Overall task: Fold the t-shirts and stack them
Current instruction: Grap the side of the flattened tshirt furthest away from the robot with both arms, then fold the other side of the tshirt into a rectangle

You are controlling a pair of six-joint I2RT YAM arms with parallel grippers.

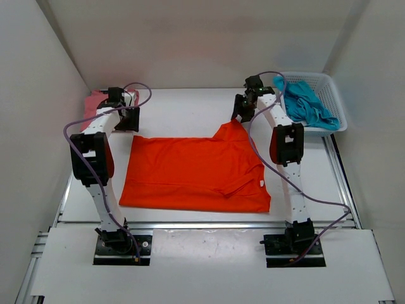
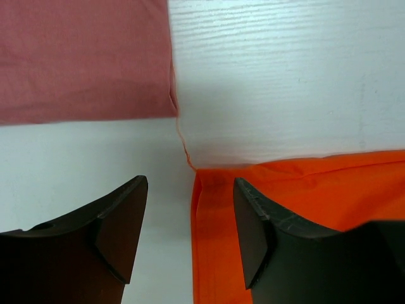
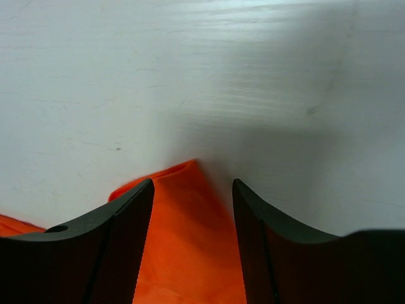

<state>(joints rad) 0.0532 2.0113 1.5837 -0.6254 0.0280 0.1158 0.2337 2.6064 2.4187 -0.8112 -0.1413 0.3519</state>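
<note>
The orange t-shirt was spread mid-table. Its far corners were seen between the parted jaws of the left gripper and the right gripper, gripped by neither. The pink t-shirt was laid far left, and the teal t-shirt was heaped in the basket.

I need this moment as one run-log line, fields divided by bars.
orange t-shirt: spread mid-table | pink t-shirt: far left | teal t-shirt: in basket | left gripper: open | right gripper: open over orange corner
</note>
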